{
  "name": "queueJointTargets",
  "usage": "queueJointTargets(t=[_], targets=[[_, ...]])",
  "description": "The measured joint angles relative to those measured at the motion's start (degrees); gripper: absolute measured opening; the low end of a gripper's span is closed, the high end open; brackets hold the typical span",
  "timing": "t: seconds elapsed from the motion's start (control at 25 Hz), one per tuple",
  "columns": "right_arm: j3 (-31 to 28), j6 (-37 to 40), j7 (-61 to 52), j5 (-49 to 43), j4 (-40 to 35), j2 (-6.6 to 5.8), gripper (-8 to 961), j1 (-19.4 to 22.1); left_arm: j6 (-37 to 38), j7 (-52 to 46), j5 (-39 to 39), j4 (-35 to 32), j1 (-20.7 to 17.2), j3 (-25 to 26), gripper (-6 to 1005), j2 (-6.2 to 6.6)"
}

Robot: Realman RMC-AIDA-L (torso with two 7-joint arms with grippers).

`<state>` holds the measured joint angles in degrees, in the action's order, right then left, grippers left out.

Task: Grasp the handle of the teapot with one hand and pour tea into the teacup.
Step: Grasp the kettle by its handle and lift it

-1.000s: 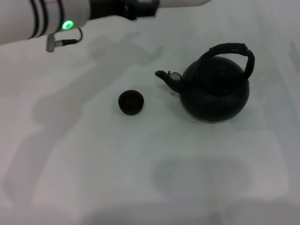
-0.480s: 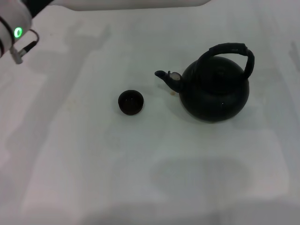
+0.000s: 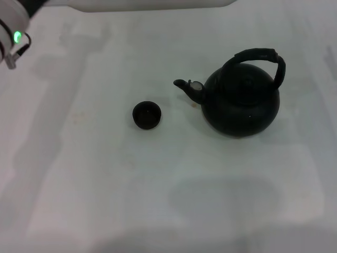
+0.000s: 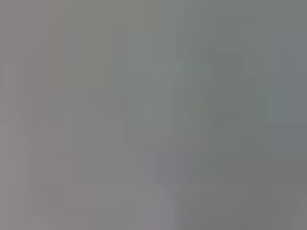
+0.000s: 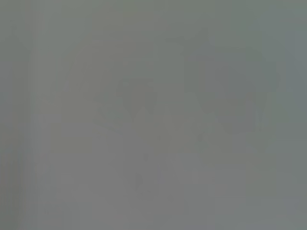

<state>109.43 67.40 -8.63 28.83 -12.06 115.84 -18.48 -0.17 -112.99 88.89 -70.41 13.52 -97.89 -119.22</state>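
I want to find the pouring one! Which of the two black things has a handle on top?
The teapot. Its arched handle loops over its top, and it has a spout. The teacup to its left is tiny, with no handle.

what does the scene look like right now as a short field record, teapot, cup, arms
teapot: black teapot upright on the white table, spout toward the cup
handle: arched handle raised over the lid, nothing gripping it
teacup: small black teacup upright, apart from the spout, on the robot's left of the pot
tea: no stream visible
left arm: only a section at the head view's upper left corner; hand not in view
right arm: not in view
wrist views: show nothing usable
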Motion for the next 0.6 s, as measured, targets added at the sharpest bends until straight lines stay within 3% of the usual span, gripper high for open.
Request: queueJointTargets(t=[0.12,0.32,0.48,0.6], targets=[[0.14,-0.02,0.01,0.00,0.05,0.00,872,0.01,-5.41,-6.12,-2.28,0.80,0.49,-0.12,879,0.13],[0.19,-0.60,0.02,-0.04,-0.02,0.00,872,0.03,-15.97,-16.87,1.10,3.19,1.97,-0.30,878,0.19],[0.29,-0.65,0.02,-0.12,-0.02,0.00,872,0.03,-19.62,-29.21,15.39,6.36,2.67,-1.90,878,0.51],[0.32,-0.64,0.02,-0.18,0.01,0.07,872,0.08,-27.24,-37.21,27.07,10.48,2.27,-7.54,878,0.29]])
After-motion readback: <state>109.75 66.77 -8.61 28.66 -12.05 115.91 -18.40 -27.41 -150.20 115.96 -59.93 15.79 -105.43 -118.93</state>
